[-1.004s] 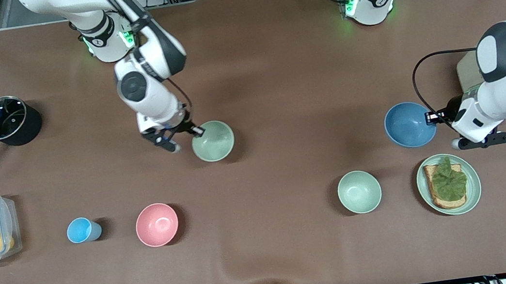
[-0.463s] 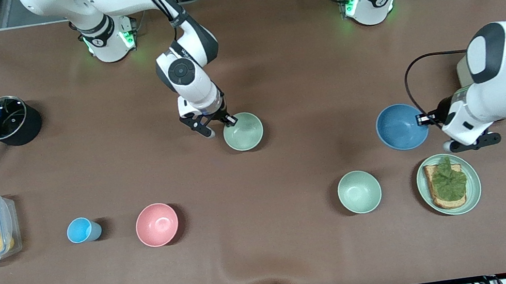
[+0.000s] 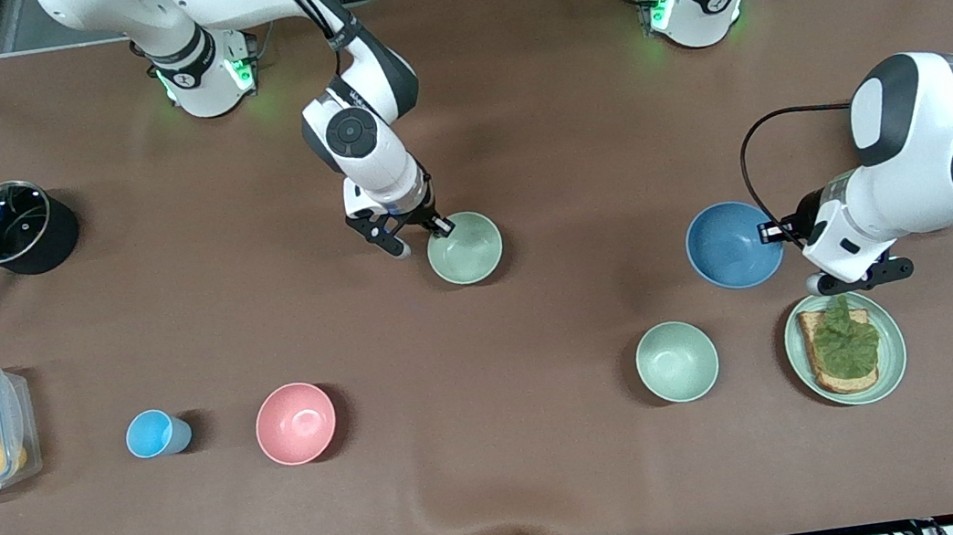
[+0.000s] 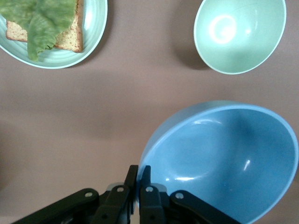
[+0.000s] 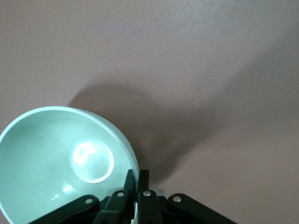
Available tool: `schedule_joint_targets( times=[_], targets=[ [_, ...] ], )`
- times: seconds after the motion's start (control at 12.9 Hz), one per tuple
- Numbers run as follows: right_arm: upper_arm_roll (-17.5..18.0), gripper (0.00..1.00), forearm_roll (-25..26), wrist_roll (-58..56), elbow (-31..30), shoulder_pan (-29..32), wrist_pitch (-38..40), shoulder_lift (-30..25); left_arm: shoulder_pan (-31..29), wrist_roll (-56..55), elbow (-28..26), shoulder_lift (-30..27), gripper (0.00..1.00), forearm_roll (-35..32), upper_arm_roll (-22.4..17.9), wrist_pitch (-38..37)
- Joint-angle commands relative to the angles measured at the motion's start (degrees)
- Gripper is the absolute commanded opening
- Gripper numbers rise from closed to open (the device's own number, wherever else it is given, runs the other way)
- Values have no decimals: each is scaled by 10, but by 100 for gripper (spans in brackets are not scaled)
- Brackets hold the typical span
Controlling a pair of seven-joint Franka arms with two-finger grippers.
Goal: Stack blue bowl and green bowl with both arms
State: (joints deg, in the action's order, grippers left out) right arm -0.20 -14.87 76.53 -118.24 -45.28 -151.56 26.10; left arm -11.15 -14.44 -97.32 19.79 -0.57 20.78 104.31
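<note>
- The right tool (image 3: 438,230) is clamped on the rim of the green bowl (image 3: 465,249), held over mid-worktop (image 3: 512,115).
- The left tool (image 3: 772,232) pinches the blue bowl (image 3: 733,245), aloft nearer the left arm's end.
- The bowls are well apart; stacking is not yet done.

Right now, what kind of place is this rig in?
Likely a robotics lab staged as a kitchen tabletop: a brown-covered table, aluminium framing and cables past its edge, and kitchen props such as a pot and toast plate.
</note>
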Motion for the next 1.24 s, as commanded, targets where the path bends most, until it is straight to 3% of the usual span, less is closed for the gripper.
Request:
schedule_joint_targets(
  times=[0.0,0.08,0.15,0.23,0.46,0.7,0.93,1.16],
  targets=[
    [-8,20,-5,20,13,-10,-2,10,0,-7,19,6,0,-2,2,-14],
    [-8,38,-5,20,13,-10,-1,11,1,-7,24,7,0,-1,2,-14],
    [-9,91,-5,21,13,-9,-1,11,5,-15,26,9,0,-1,2,-14],
    [-9,100,-5,27,13,-9,6,6,14,-29,26,9,0,-1,2,-14],
    [-17,100,-5,62,38,-2,55,-2,39,-63,26,12,0,26,2,-14],
    [-57,100,-6,72,121,1,233,-10,81,-65,25,20,0,37,2,-7],
    [-66,100,-13,75,136,35,254,-11,125,-96,25,38,0,55,1,12],
    [-66,100,-115,52,135,90,254,-6,174,-142,25,50,0,55,1,14]
  ],
)
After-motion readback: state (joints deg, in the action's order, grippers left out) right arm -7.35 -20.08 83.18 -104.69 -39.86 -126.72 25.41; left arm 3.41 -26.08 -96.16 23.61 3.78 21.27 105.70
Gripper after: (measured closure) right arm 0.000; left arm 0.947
